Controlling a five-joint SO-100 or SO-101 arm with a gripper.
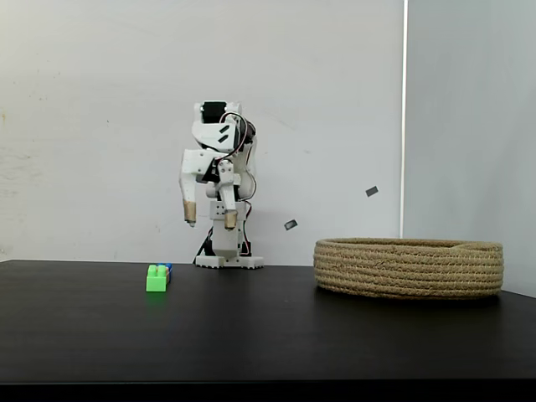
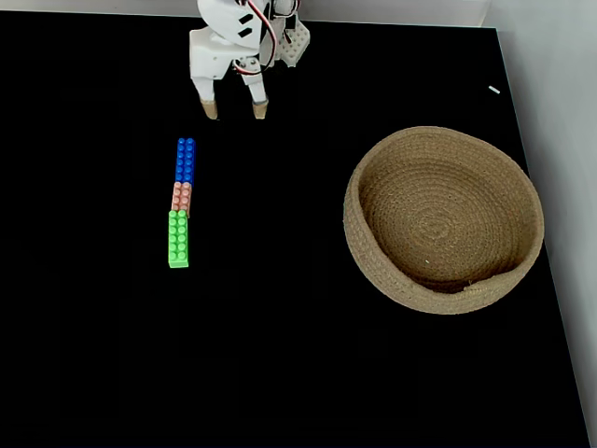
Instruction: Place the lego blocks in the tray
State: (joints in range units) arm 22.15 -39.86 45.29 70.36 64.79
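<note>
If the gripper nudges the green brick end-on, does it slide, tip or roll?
The green brick is probably stiff and light. Long, flat and boxy, it should slide, not roll. It sits end to end with a pink brick, so that likely moves too.

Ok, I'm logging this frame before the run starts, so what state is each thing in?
Gripper: open, holding nothing, raised above the table behind the bricks.
Blue brick: on the table, outside the basket, end of the row nearest the arm.
Pink brick: on the table, middle of the row.
Green brick: on the table, far end of the row.
Basket: upright, empty.
</note>
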